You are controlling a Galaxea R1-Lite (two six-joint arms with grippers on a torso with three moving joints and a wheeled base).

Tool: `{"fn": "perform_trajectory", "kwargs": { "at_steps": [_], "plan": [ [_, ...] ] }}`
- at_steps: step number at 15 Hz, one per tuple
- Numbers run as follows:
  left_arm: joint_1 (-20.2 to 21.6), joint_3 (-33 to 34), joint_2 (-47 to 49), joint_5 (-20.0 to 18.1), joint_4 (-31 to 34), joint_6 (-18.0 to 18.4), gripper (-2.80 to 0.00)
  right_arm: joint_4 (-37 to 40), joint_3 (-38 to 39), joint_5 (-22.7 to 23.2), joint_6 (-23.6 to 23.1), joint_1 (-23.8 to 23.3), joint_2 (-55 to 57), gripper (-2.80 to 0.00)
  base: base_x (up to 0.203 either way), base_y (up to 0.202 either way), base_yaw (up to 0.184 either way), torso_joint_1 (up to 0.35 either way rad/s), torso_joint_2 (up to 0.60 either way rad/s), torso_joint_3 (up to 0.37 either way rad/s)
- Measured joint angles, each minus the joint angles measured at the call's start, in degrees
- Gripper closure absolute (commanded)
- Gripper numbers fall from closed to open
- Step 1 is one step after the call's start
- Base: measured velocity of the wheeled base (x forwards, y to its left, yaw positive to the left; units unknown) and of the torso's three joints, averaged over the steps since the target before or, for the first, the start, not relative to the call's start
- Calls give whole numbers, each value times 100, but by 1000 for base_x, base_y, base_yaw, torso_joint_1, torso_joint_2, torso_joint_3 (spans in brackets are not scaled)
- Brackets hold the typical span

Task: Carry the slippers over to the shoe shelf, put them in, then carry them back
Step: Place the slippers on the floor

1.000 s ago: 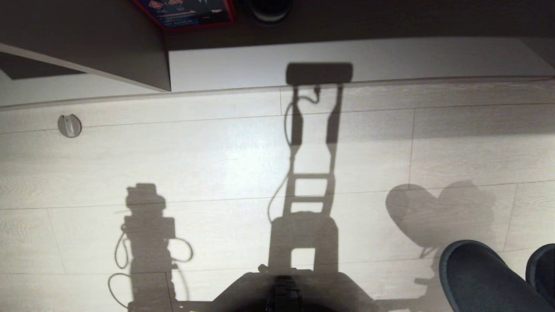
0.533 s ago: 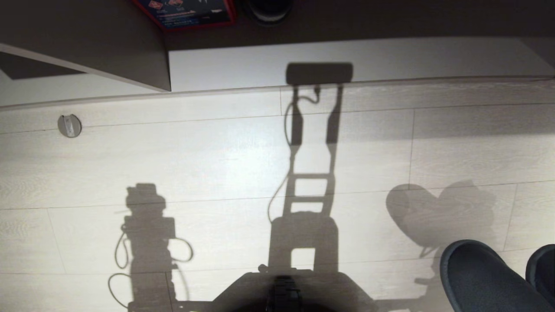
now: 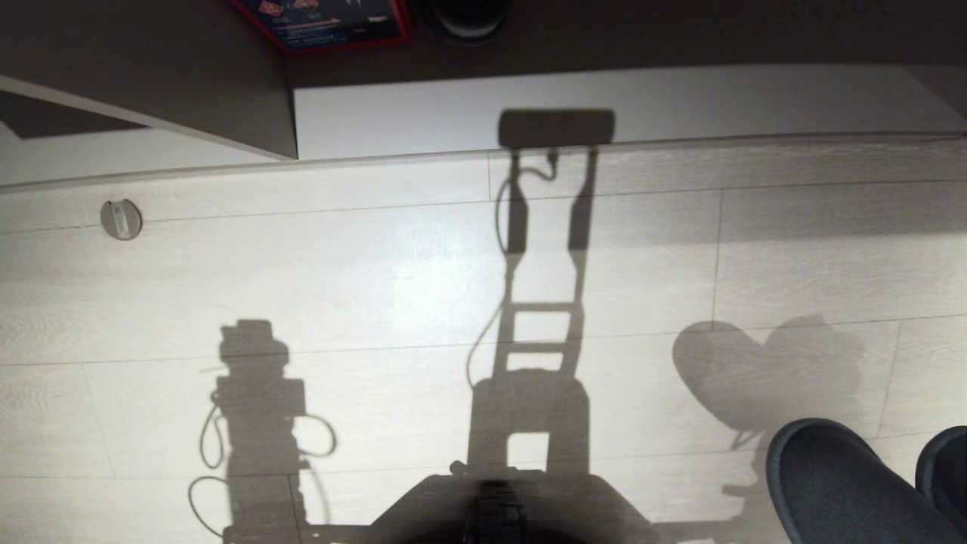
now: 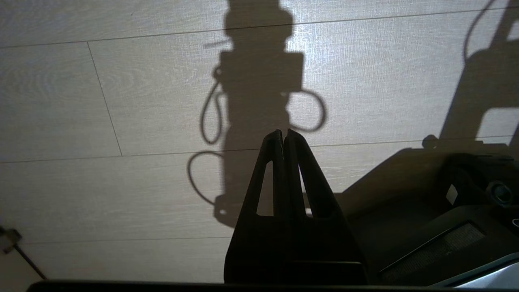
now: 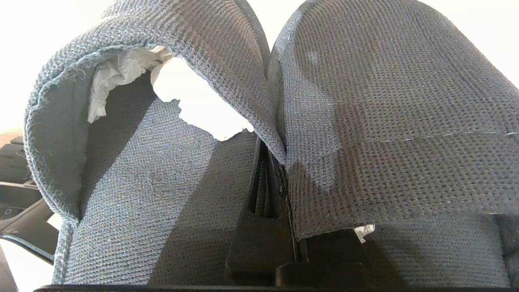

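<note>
Two dark charcoal slippers (image 3: 831,483) hang at the head view's lower right corner, toes pointing toward the shoe shelf (image 3: 604,106). The shelf's pale base board and taupe divider panel (image 3: 189,91) run along the far edge of the floor. In the right wrist view the slippers (image 5: 385,121) fill the picture side by side. My right gripper (image 5: 272,162) is shut on their adjoining inner edges, one finger inside each slipper. Crumpled white paper (image 5: 117,77) sits in one toe. My left gripper (image 4: 283,134) is shut and holds nothing, above bare floor.
Pale wood-look floor lies between me and the shelf. A small round metal disc (image 3: 121,219) is set in the floor at the left. A red-edged box (image 3: 325,23) and a dark round object (image 3: 464,19) sit deep in the shelf. My dark base (image 3: 495,514) shows at the near edge.
</note>
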Motion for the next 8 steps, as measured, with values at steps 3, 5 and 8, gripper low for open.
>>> {"fn": "perform_trajectory", "kwargs": {
  "at_steps": [3, 5, 8],
  "plan": [
    [0, 0, 0, 0, -3, 5, 0, 1, 0, 0, -1, 0, 1, 0, 0, 0, 0, 2, 2, 40],
    [0, 0, 0, 0, 0, 5, 0, -2, 0, 0, 0, 0, 4, 0, 0, 0, 0, 2, 3, 178],
    [0, 0, 0, 0, -3, 12, 0, 1, 0, -2, 0, 0, 6, 0, 0, 0, 0, 2, 2, 202]
  ]
}}
